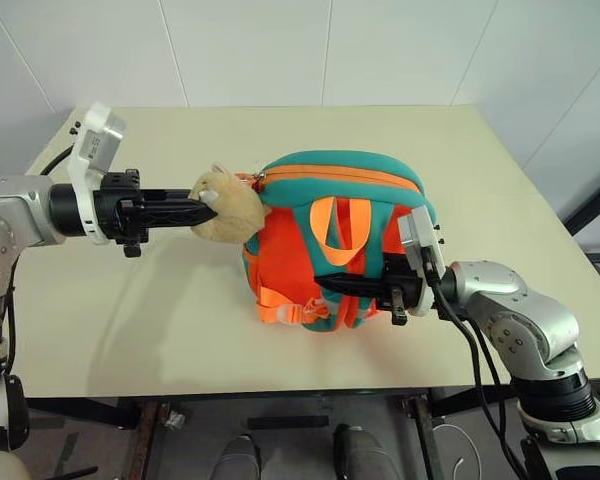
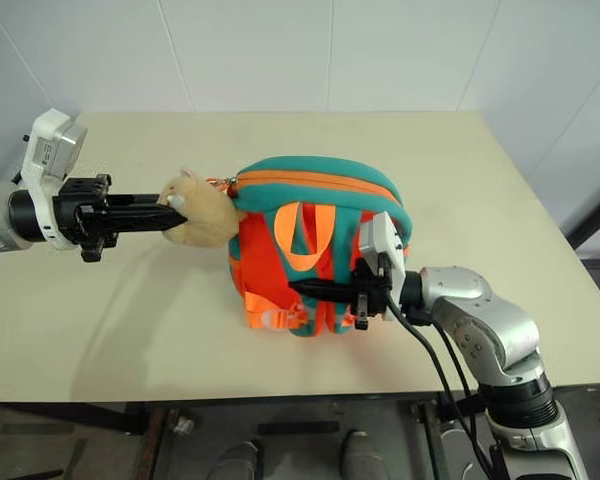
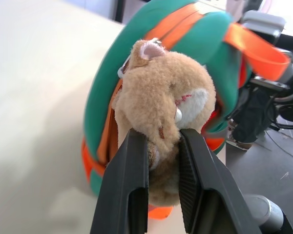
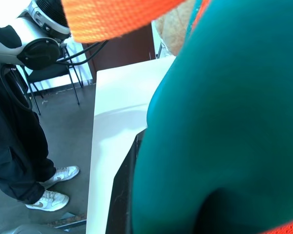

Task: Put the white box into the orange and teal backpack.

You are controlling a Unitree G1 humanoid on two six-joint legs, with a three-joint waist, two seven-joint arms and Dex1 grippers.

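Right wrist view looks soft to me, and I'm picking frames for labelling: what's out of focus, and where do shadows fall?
Right wrist view: the orange and teal fabric backpack is blurred, the floor behind sharper. Left eye view: soft shadows fall on the beige table beneath the left gripper.

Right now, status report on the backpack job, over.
Left gripper clamped on plush animal head. Right gripper shut on orange and teal backpack, which stands upright on table. Zipper closed.
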